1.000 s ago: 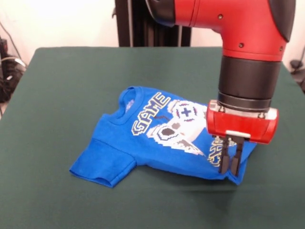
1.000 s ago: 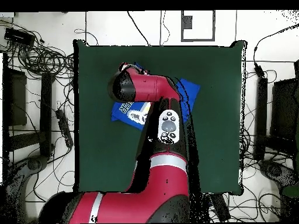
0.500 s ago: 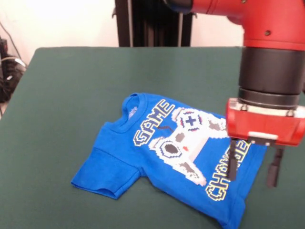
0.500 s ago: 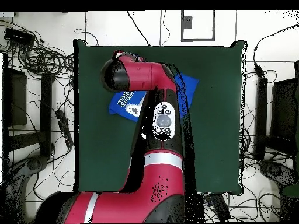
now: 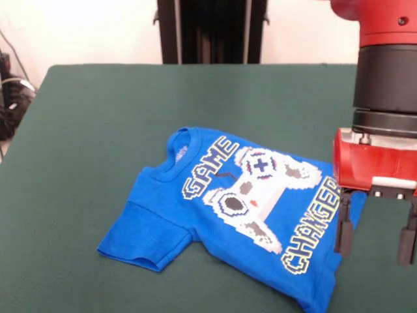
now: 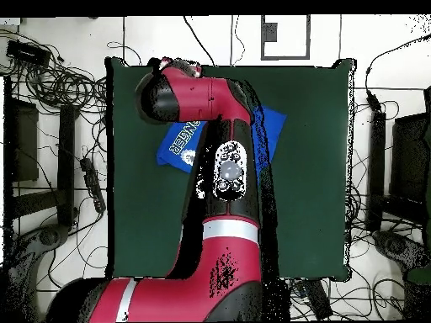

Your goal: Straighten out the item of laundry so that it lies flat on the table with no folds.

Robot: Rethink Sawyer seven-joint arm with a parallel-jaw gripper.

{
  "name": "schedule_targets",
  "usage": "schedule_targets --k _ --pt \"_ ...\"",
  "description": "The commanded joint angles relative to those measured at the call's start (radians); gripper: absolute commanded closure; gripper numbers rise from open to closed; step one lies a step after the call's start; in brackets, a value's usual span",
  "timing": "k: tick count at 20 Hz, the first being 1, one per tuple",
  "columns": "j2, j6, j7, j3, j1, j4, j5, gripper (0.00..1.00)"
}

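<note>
The item of laundry, a bright blue T-shirt with a pixel game controller and "GAME CHANGER" lettering, lies print-up on the dark green table. One sleeve spreads out at the lower left. Its right side near the hem looks bunched or folded under. My gripper hovers open at the shirt's right edge, holding nothing, one finger over the hem and the other past it. In the overhead view the arm covers most of the laundry; the gripper itself is hidden there.
The table is far bigger than the shirt. Cables and stands lie on the floor around the table. A black column rises behind the far edge.
The gripper has let go of the shirt's hem, opened and moved right and up. The shirt's lower part got pulled out towards the front, so the whole print now shows.
</note>
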Motion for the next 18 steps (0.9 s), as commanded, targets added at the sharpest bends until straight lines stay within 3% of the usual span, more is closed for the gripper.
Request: schedule_targets --k 1,8,18 --pt "-0.044 0.09 0.0 0.06 0.011 0.112 -0.034 0.0" --pt "-0.092 0.004 -0.073 0.139 -0.075 0.253 -0.085 0.0" --pt "-0.087 0.025 -0.076 0.176 -0.136 0.279 -0.147 0.0"
